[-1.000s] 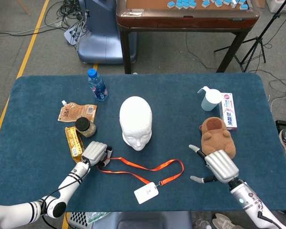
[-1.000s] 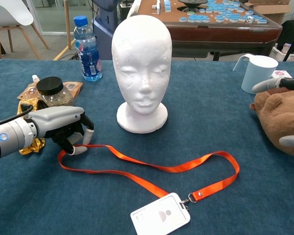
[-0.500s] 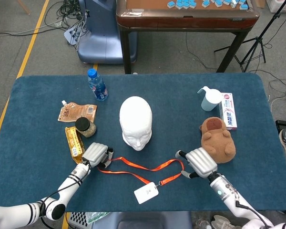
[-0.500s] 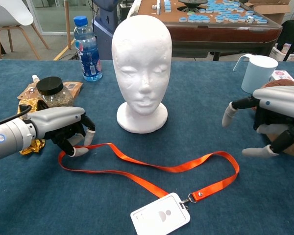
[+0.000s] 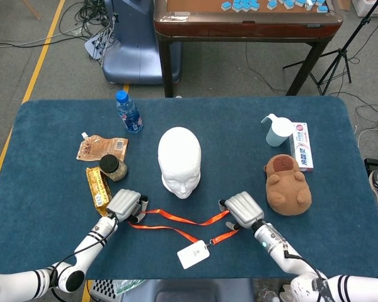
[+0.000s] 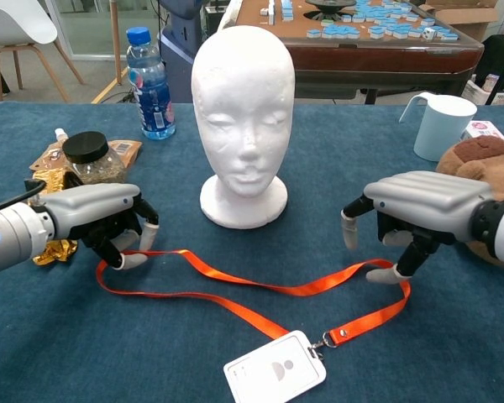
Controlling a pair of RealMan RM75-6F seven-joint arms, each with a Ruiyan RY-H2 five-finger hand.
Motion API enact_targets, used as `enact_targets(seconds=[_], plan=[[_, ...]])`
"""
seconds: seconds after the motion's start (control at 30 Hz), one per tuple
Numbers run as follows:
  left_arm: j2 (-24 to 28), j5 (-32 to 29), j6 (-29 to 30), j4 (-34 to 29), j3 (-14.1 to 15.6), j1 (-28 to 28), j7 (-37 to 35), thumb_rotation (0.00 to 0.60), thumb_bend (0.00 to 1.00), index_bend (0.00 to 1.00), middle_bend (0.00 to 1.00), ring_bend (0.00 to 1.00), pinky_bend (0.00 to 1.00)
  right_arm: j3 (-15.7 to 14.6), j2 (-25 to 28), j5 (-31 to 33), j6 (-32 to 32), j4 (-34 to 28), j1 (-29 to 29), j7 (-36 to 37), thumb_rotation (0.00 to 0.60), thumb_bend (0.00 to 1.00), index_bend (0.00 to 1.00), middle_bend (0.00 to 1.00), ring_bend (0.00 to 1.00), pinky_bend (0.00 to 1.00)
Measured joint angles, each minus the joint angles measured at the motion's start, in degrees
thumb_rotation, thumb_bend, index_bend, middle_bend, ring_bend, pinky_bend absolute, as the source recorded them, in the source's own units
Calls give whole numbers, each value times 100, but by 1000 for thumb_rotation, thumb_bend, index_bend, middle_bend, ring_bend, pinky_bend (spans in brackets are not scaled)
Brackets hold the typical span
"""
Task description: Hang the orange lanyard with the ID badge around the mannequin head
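Both hands low over lanyard (image 6: 260, 290) ends: left hand (image 6: 101, 220) pinching strap, right hand (image 6: 420, 214) loosely spread, fingertip touching strap.

Two silver-grey robot hands on white arms.
The left hand (image 6: 97, 214) and right hand (image 6: 420, 206) have ridged metallic backs, dark finger links, pale fingertips; black-banded wrists.

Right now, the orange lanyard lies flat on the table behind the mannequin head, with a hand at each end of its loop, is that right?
Not quite: the lanyard lies in front of the mannequin head, on the robot's side, not behind it. The head view shows this. The left hand and right hand are indeed at the two ends of the loop.
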Motion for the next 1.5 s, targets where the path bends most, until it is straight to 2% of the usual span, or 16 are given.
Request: enact_targets(seconds=[0.33, 0.9, 1.4, 1.5], plan=[[45, 30, 24, -76, 11, 21, -35, 600, 325, 603, 851, 873, 898, -94, -381, 305, 55, 462, 210, -361, 600, 250, 482, 1000, 1000, 1000], [56, 9, 16, -115, 6, 15, -26, 600, 324, 602, 851, 874, 898, -115, -726, 523, 133, 1025, 392, -431, 600, 262, 506, 1000, 1000, 1000], [60, 0, 18, -109, 23, 35, -54, 600, 325, 602, 851, 874, 899, -134, -985, 492, 138, 1100, 557, -439, 600, 304, 519, 1000, 1000, 1000], [67, 6, 26, -114, 26, 44, -66, 600, 324, 602, 851, 874, 899, -169, -1002, 467, 149, 1075, 568, -459, 600, 363, 534, 1000, 1000, 1000]])
